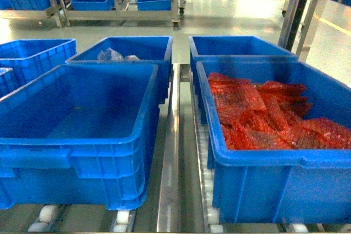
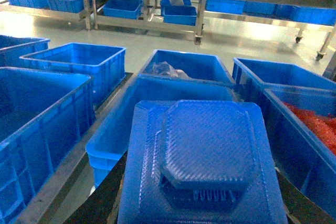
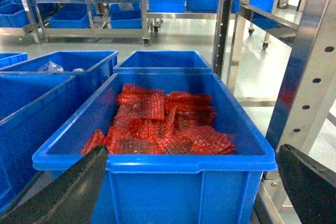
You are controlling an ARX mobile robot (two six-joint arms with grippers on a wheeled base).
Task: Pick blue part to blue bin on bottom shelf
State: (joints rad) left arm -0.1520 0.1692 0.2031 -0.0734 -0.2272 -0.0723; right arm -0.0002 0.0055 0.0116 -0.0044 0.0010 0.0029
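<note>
**A:** What are the left arm's jaws doing?

**B:** The left gripper [image 2: 202, 195] has its dark fingers [image 2: 102, 195] closed against both flanks of the blue part [image 2: 202, 156], pinching it. The part fills the lower half of the left wrist view. It has a squarish base, a raised eight-sided cap with a fine woven grain, and a slotted grille under the cap's near edge.

**A:** And the right arm's?

**B:** The right gripper [image 3: 191, 153] is spread wide and holds nothing. Only two matte black fingers [image 3: 68, 192] show, one at each bottom corner of the right wrist view.

**A:** Where does the part sit?

**B:** It sits above the near end of the blue bin [image 2: 113, 140], a smooth, glossy crate with a thick rolled rim. Behind the bin is a like crate holding a crumpled clear bag [image 2: 165, 69].

**A:** What does the head view add?

**B:** It shows neither gripper nor the part, but it takes in the bin's whole plain interior [image 1: 77, 138]. It also shows the bottom shelf [image 1: 167, 190], with its polished steel rail and white rollers [image 1: 46, 212]. Just beside the bin, across the rail, is the neighbouring crate [image 1: 263, 173].

**A:** What is in that crate?

**B:** It holds red bubble-wrap packets [image 3: 157, 124], dimpled and overlapping. The right wrist view shows them most clearly.
</note>
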